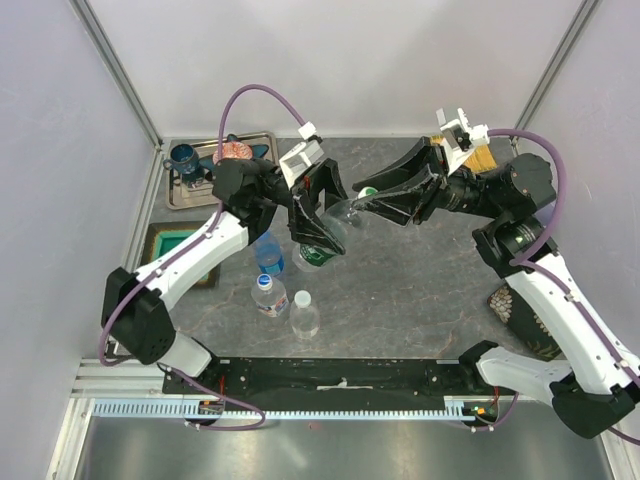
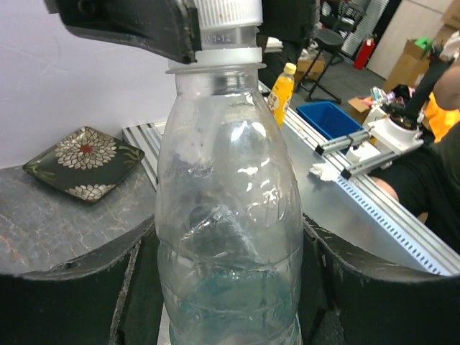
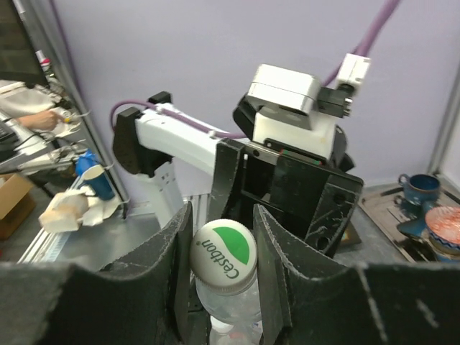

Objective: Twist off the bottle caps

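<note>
My left gripper (image 1: 320, 235) is shut on the body of the greenish bottle (image 1: 320, 258) and holds it tilted above the table; the bottle fills the left wrist view (image 2: 230, 215) between the jaws of that gripper (image 2: 230, 295). My right gripper (image 1: 363, 203) is shut on its white cap (image 3: 224, 256), which has a green mark; both fingers press the cap's sides. The cap also shows at the top of the left wrist view (image 2: 228, 25). The blue-tinted bottle (image 1: 268, 251), the labelled clear bottle (image 1: 268, 295) and the plain clear bottle (image 1: 304, 316) stand on the table near the left arm.
A metal tray (image 1: 200, 195) at the back left holds a blue cup (image 1: 185, 158) and a reddish dish (image 1: 236, 151). A green-framed square (image 1: 170, 243) lies at the left edge. A patterned plate (image 1: 520, 312) lies at the right, seen also in the left wrist view (image 2: 83, 162).
</note>
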Robot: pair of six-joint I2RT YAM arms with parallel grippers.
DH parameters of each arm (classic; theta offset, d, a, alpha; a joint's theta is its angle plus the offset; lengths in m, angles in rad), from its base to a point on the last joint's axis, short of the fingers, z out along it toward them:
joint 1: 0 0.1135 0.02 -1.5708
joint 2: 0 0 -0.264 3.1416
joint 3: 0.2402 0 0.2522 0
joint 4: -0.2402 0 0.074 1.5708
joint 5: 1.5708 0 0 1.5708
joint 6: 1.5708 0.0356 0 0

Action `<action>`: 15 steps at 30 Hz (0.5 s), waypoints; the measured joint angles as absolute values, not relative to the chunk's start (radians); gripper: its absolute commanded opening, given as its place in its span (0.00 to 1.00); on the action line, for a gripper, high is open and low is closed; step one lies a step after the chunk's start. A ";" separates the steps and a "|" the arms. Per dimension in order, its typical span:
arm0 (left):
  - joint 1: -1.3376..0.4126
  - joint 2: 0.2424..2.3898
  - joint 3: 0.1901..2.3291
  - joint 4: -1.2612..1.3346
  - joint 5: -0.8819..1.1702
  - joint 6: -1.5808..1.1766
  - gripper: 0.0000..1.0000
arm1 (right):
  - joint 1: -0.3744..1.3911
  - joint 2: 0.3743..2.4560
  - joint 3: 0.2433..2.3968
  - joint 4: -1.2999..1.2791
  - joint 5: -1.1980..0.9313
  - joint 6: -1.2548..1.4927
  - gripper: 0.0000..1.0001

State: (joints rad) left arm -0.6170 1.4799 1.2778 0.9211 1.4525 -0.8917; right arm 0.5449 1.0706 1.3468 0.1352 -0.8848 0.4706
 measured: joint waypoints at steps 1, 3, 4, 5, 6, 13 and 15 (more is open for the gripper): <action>-0.617 1.499 1.280 1.005 1.469 -0.956 0.11 | 0.542 1.079 1.345 0.162 -0.916 0.485 0.00; -0.617 1.538 1.289 1.147 1.494 -1.069 0.12 | 0.537 1.091 1.327 0.226 -0.958 0.512 0.00; -0.617 1.558 1.296 1.205 1.506 -1.120 0.12 | 0.535 1.096 1.315 0.253 -0.973 0.521 0.00; -0.617 1.573 1.303 1.242 1.515 -1.160 0.12 | 0.532 1.099 1.305 0.273 -0.979 0.530 0.00; -0.617 1.590 1.308 1.280 1.526 -1.203 0.12 | 0.530 1.100 1.295 0.284 -0.980 0.535 0.00; -0.619 1.619 1.314 1.375 1.537 -1.324 0.13 | 0.525 1.102 1.282 0.292 -0.979 0.537 0.00; -0.619 1.619 1.314 1.378 1.536 -1.327 0.13 | 0.525 1.101 1.282 0.291 -0.977 0.537 0.00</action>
State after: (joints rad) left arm -0.6193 1.6188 1.3144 1.3781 1.5364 -1.3273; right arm 0.5255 1.1007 1.2816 0.2913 -0.9771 0.5369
